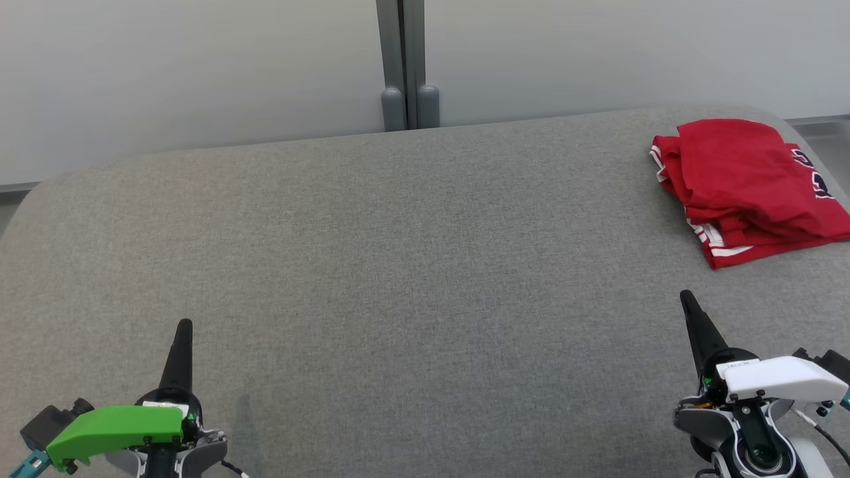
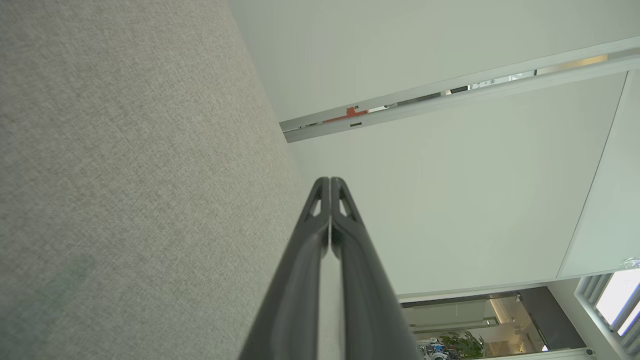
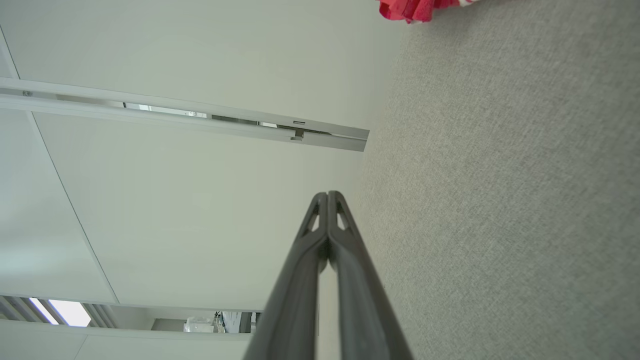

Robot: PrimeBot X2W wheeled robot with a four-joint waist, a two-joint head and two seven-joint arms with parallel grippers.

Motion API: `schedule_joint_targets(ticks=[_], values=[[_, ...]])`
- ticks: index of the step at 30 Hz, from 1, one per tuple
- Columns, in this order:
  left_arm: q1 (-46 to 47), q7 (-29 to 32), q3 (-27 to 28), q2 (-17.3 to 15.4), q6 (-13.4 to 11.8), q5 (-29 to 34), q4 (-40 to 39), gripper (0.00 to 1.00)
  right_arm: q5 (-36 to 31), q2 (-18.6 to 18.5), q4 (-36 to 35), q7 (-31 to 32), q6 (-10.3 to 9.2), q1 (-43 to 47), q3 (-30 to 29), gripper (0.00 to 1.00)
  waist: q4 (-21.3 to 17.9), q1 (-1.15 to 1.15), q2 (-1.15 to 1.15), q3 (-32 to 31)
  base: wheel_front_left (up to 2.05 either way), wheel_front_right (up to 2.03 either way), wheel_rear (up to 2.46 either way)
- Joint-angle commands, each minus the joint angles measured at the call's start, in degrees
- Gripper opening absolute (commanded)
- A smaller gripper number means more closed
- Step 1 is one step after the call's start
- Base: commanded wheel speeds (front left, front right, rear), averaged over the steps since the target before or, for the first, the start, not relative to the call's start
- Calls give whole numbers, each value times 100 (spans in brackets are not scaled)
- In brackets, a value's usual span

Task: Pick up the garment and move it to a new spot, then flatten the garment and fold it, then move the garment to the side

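Closest to me, at the bottom of the head view, both arms sit low over the grey fabric surface point(image 1: 398, 279). The left gripper point(image 1: 184, 325) is at the lower left above its green wrist cover point(image 1: 113, 428), its 2 dark fingers pressed together into 1 point aimed away from me. The right gripper point(image 1: 686, 297) is at the lower right above a white wrist cover point(image 1: 780, 377), leaning slightly left, and it is closed the same way. Neither one holds anything. My left wrist view confirms it: the fingers point(image 2: 305, 240) meet with only a hairline seam at the tips. In the right wrist view the fingers point(image 3: 350, 250) likewise touch at the tips.

Ahead of both grippers the surface is plain grey weave. Farther out, toward the far right corner, the red garment point(image 1: 744, 186) lies folded into a compact stack. White trim shows along its left and near edges, and there is a dark print on its right side. It is well apart from the right gripper, beyond it and a little to the right. Behind the surface stands a pale wall point(image 1: 199, 66) with a grey post point(image 1: 402, 60) at its centre.
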State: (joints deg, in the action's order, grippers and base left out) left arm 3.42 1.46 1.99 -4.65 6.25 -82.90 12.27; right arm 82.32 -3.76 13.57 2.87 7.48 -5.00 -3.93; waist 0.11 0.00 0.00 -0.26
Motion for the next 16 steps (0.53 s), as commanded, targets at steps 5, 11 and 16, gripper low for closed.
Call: schedule_joint_targets(ticks=[5,11,16], values=[[159,89,78,-30,57,-305,35,0,293,13,6,84,3,-97,-55,0,-2,0,0,9,0,0,0],[214,154,119,-21,88,-579,74,0,535,15,18,160,3,-111,-97,0,-4,0,0,19,0,0,0],[243,215,156,-15,108,-772,111,0,722,19,27,207,2,-129,-130,0,-7,0,0,27,0,0,0]])
